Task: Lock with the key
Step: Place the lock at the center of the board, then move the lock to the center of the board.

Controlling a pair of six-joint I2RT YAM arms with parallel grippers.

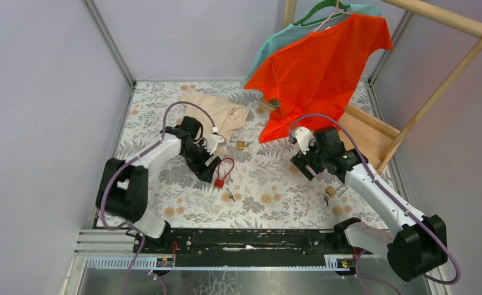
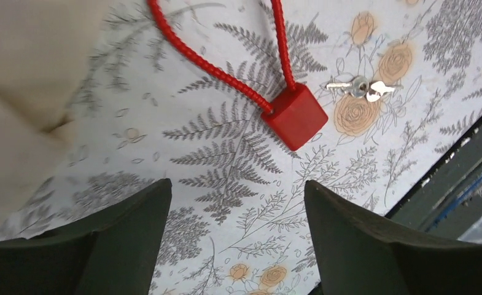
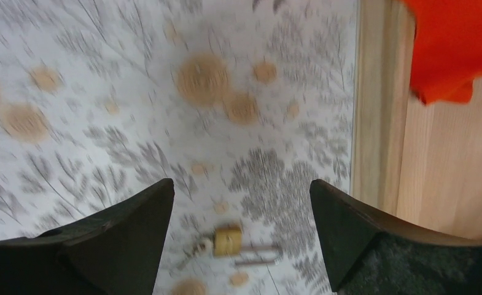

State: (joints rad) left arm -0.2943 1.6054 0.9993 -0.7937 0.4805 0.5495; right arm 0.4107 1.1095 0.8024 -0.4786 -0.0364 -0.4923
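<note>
Along the left of the overhead view the grey enclosure wall (image 1: 48,92) stands close beside the left arm, so there is little room to swing outward on that side. In the upper left of the left wrist view lies a crumpled beige cloth (image 2: 17,92), just beside the working spot. The left gripper (image 2: 237,209) hangs over the flowered tablecloth (image 2: 226,153) with its jaws spread wide and nothing between them. Right of centre lies the red cable lock with a cube-shaped plastic body (image 2: 295,115), both cable ends running into the cube. Just beside it, not touching, lies a small bunch of silver metal keys (image 2: 361,88). With a key already in the brass padlock on the right and none in a gripper, the task looks barely begun: closing the padlock and turning the key seem left to do. Whether the cable lock is latched I cannot tell. The black rail (image 2: 465,184) at the lower right marks the near table edge, close to the keys. Farther right, the right gripper (image 3: 241,209) is also wide open and empty, above a small brass padlock (image 3: 228,241). The orange T-shirt (image 3: 453,43) and pale wooden rack base (image 3: 379,123) hem in the right side, and the open room lies in the middle.
</note>
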